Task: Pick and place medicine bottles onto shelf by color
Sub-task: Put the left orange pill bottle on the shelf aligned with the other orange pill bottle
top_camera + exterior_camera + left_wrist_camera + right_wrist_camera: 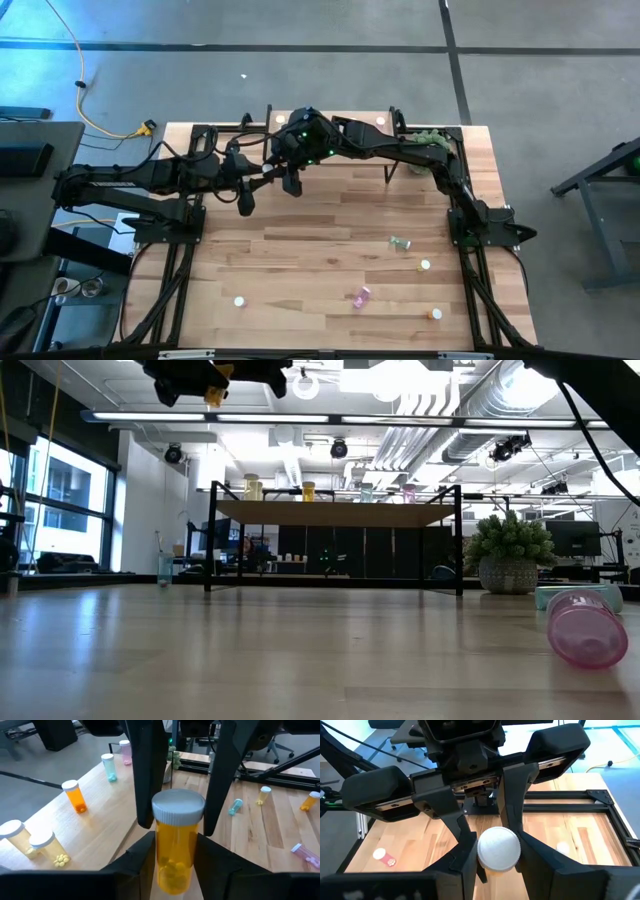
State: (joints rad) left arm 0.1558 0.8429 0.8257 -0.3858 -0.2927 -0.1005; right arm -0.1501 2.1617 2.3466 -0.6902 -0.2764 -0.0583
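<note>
Yellow bottle [174, 845] (base visible) between both arms' fingers [146, 780].

No readable text — bottles, shelf and arms show no legible labels.

counter [300, 270]: light wood planks, visible grain, smooth with a soft sheen
shelf [335, 513]: pale wood board on thin black metal legs, matt
held bottle [174, 852]: translucent amber plastic, glossy; ribbed white plastic cap, matt
pink bottle [588, 626]: translucent plastic, smooth and shiny
left gripper [177, 785]: dark hard plastic on the jaws, matt, smooth
right gripper [492, 850]: same dark matt plastic
floor [300, 80]: grey concrete, dull
</note>
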